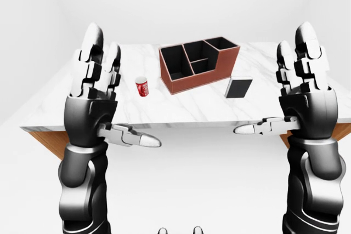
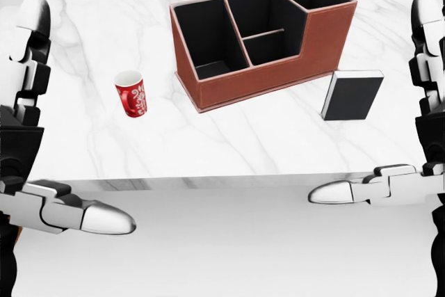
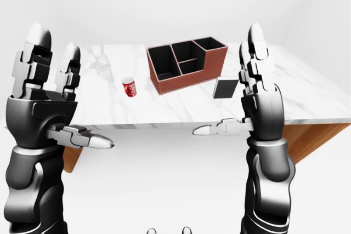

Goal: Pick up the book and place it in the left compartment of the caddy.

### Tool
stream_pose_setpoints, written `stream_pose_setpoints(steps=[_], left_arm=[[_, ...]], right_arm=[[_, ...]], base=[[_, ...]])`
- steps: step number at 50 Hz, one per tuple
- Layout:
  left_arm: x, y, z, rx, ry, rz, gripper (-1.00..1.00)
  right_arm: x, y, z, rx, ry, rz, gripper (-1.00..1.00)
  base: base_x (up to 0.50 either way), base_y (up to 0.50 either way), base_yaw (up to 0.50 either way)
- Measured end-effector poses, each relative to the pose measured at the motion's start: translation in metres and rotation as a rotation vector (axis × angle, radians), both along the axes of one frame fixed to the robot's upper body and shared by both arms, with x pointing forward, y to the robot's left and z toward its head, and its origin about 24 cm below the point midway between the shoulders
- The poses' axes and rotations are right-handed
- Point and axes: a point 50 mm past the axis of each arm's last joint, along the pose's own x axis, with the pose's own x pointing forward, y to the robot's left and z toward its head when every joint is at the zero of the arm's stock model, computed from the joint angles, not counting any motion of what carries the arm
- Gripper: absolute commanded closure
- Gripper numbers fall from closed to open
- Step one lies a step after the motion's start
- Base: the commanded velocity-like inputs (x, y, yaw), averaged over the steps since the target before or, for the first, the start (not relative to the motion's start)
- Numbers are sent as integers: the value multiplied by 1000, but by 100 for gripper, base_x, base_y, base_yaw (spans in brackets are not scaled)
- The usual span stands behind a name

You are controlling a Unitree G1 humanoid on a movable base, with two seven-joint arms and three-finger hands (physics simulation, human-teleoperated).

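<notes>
In the head view, the left hand (image 2: 31, 151) and right hand (image 2: 417, 137) are cut by the side edges. The mug's (image 2: 131, 93) white pattern is too small to read.

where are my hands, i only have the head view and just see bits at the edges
Observer: Both are raised, open, palms facing each other, short of the table. The left hand and right hand show whole in the left-eye view.
Operator: is either touching the book
Observer: No. The book stands upright on the marble table, right of the caddy, and the right hand hangs above the table's near edge, holding nothing.
Operator: anything under the table edge i cant see
Observer: The eye views show brown wood beneath the marble at both near corners, for instance at the right.
</notes>
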Motion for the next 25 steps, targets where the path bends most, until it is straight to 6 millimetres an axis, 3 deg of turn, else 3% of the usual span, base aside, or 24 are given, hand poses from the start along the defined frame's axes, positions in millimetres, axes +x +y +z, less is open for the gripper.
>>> stream_pose_setpoints(steps=[25], left_arm=[[-9,-1,14,-4,-76,-5,-100]], right_arm=[[-10,-6,10,-31,-49,-3,-100]], base=[[26,0,0]])
